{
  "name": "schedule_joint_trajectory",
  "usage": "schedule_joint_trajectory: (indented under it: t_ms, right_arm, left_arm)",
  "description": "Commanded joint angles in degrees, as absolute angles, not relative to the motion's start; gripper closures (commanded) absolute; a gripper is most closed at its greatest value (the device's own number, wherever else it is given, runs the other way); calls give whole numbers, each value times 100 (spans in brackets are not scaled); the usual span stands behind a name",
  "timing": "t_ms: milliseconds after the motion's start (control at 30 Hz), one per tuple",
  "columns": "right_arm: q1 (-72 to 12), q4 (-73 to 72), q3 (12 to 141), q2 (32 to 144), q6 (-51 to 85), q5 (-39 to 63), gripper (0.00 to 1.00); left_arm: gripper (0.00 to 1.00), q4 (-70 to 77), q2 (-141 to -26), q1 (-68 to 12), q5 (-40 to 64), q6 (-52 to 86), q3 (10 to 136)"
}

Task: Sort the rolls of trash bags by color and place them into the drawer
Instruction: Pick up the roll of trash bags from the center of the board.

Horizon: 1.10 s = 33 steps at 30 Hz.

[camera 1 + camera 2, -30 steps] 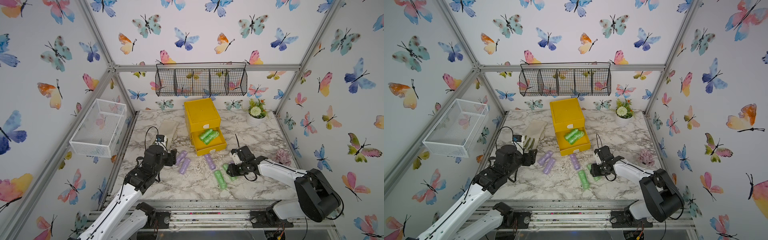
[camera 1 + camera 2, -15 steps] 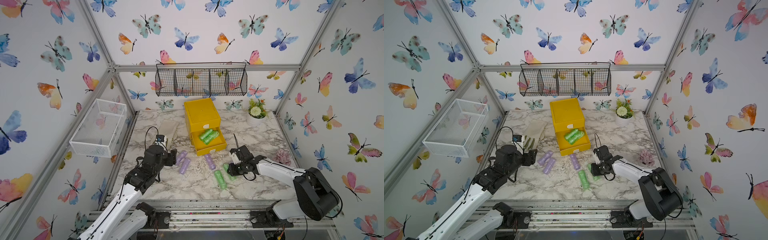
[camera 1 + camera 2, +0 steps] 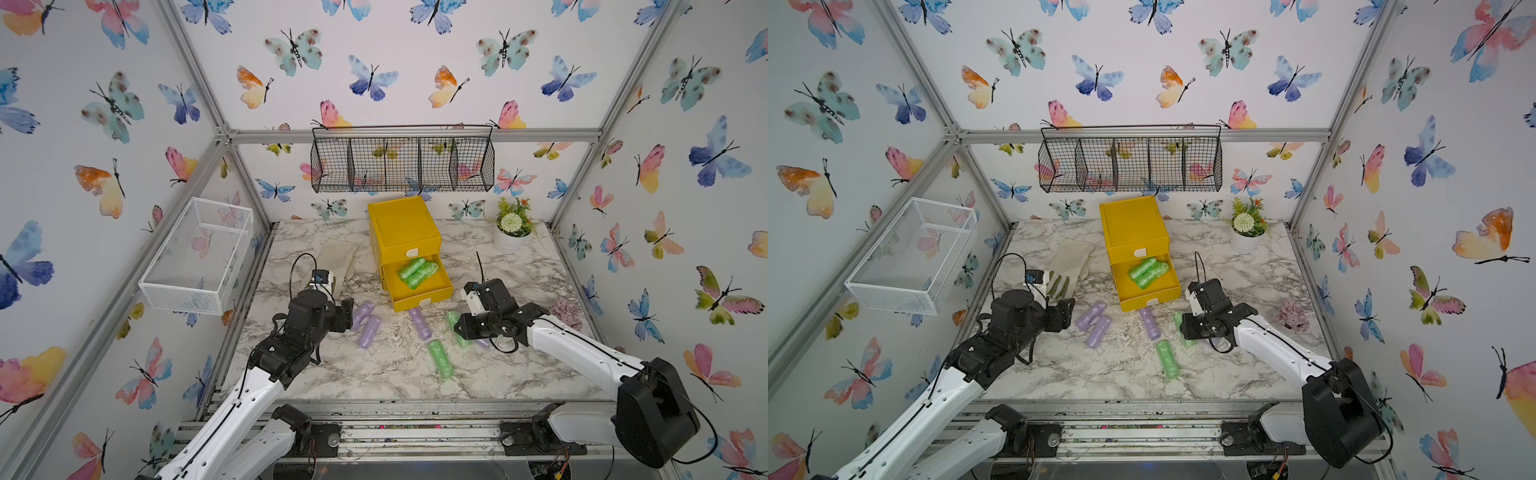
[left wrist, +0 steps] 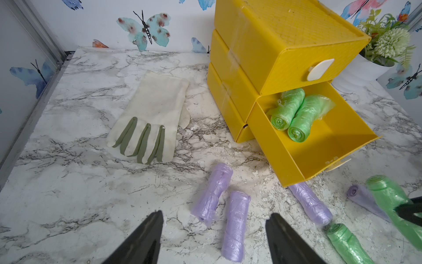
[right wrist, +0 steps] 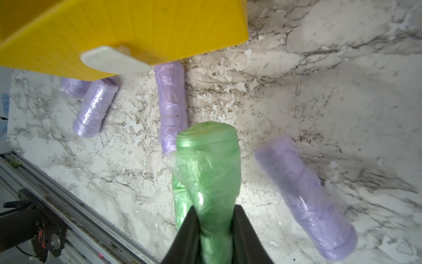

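The yellow drawer (image 3: 405, 232) chest stands at the back middle, with one drawer pulled out holding two green rolls (image 4: 294, 114). My right gripper (image 5: 214, 210) is shut on a green roll (image 5: 210, 164) just in front of the open drawer (image 3: 1148, 286). A second green roll (image 3: 439, 358) lies on the marble nearby. Purple rolls lie loose: a pair (image 3: 365, 322) by my left gripper, one (image 3: 419, 323) at the drawer's front, one (image 5: 303, 196) beside the right gripper. The left gripper (image 4: 214, 219) stands open over the marble, short of the purple pair (image 4: 228, 210).
A pale glove (image 3: 336, 257) lies left of the chest. A potted plant (image 3: 513, 232) stands at the back right and a pinkish flower (image 3: 567, 311) at the right edge. A white wire basket (image 3: 199, 253) hangs on the left wall, a black one (image 3: 403, 160) on the back wall.
The right gripper's jaws have closed on the green roll. The left arm has stayed in place.
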<state>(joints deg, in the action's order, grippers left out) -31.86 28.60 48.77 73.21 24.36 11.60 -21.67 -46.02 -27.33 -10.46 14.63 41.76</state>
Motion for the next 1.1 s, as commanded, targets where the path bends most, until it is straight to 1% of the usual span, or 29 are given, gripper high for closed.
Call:
schedule_joint_trajectory:
  t_ms: [0, 167, 333, 500, 667, 833, 933, 1067]
  right_arm:
    - [-3217, 3585, 5388, 6996, 2642, 943, 75]
    - [-3217, 3788, 6072, 6807, 2798, 700, 75]
    - [-3217, 3357, 6718, 7036, 3336, 753, 75]
    - [-3217, 2389, 6826, 7346, 4599, 736, 74]
    - [-3241, 1284, 6435, 7612, 6060, 675, 74]
    - [-3551, 1193, 6561, 7973, 6862, -19, 76]
    - [-3895, 1495, 6881, 8253, 7240, -698, 76]
    - [-4138, 1911, 7375, 8728, 7646, -1050, 76]
  left_arm:
    - [24, -2145, -4557, -2696, -1011, 1511, 4131]
    - [24, -2145, -4535, -2682, -1001, 1503, 4142]
    - [24, -2144, -4517, -2684, -993, 1503, 4131]
    - [24, -2145, -4492, -2680, -993, 1503, 4135]
    - [24, -2127, -4439, -2639, -1002, 1503, 4142]
    - [24, -2118, -4403, -2607, -976, 1503, 4131]
    - [24, -2099, -4403, -2587, -949, 1512, 4130]
    - [24, -2094, -4412, -2557, -915, 1512, 4122]
